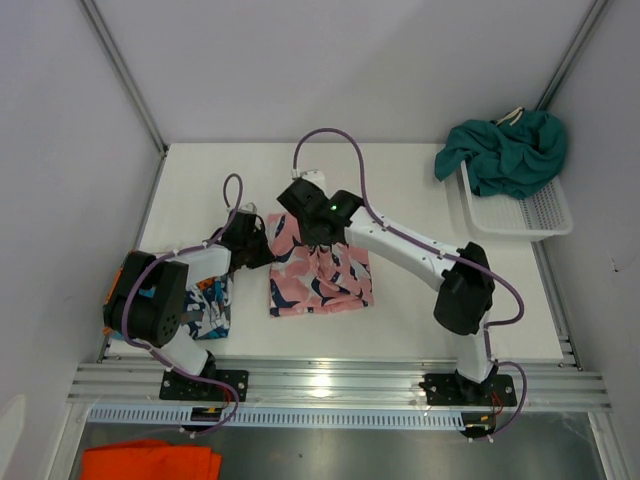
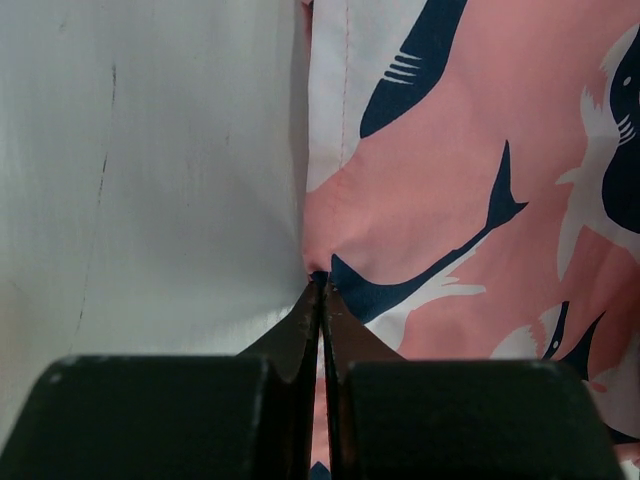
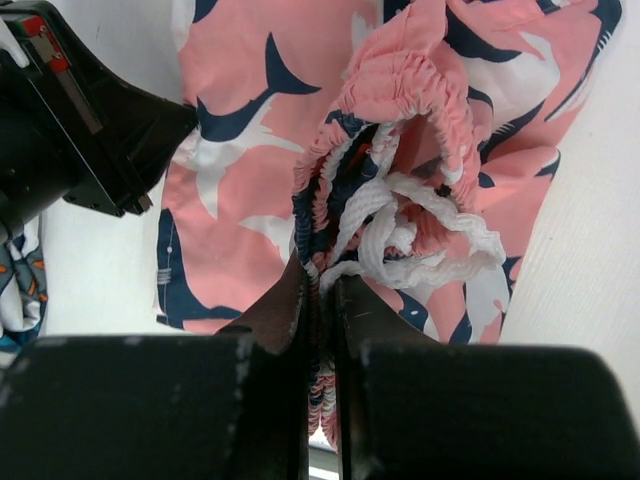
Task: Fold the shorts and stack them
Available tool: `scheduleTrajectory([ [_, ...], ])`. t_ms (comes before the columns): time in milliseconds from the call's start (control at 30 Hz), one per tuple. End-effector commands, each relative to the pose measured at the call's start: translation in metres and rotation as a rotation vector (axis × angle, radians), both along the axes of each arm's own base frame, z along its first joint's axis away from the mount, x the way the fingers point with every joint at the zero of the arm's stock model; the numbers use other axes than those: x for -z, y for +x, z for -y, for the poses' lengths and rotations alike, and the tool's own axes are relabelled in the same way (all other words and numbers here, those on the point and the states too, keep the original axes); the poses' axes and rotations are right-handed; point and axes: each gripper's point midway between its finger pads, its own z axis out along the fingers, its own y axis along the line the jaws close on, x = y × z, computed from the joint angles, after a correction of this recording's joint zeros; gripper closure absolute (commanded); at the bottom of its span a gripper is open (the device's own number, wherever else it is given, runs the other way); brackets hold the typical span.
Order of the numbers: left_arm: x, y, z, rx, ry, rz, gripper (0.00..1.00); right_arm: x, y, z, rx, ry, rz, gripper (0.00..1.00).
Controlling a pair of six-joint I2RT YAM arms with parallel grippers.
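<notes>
The pink fabric shorts printed with navy and white sharks (image 1: 318, 265) lie in the middle of the white tabletop (image 1: 400, 180), partly flat and partly bunched. Their lower part spreads out as a rough rectangle, while the upper part is gathered up under the right arm (image 1: 400, 240). In the right wrist view the shirred elastic waistband (image 3: 400, 90) curls into a loop, with a white braided drawstring (image 3: 385, 215) tangled inside it.

The right jaws are pressed together on that gathered waistband, and pink and navy fabric runs down between them. The left jaws are pinched tight on the left edge of the same shorts (image 2: 450, 200), where the cloth puckers at their tips and bare tabletop lies just beside it.

There are three shorts in all. The blue, orange and white graphic-print shorts (image 1: 212, 305) lie at the left near edge, partly hidden under the left arm (image 1: 160, 295). The plain teal green shorts (image 1: 510, 150) are heaped over the far end of the one white plastic mesh basket (image 1: 545, 215) at the far right corner. One bright orange cloth (image 1: 150, 460) lies below the tabletop's near edge, at the left.
</notes>
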Motion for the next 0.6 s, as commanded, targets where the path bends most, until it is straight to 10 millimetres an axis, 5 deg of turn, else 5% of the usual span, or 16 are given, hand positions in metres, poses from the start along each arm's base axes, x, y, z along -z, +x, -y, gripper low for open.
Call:
scheduleTrajectory([
  [0, 0.001, -0.012, 0.0, 0.012, 0.007, -0.021, 0.97, -0.007, 0.009, -0.005, 0.021, -0.066, 0.07, 1.0],
  [567, 0.002, -0.014, 0.003, 0.009, -0.02, -0.018, 0.99, 0.052, 0.006, -0.056, -0.017, -0.074, 0.092, 1.0],
])
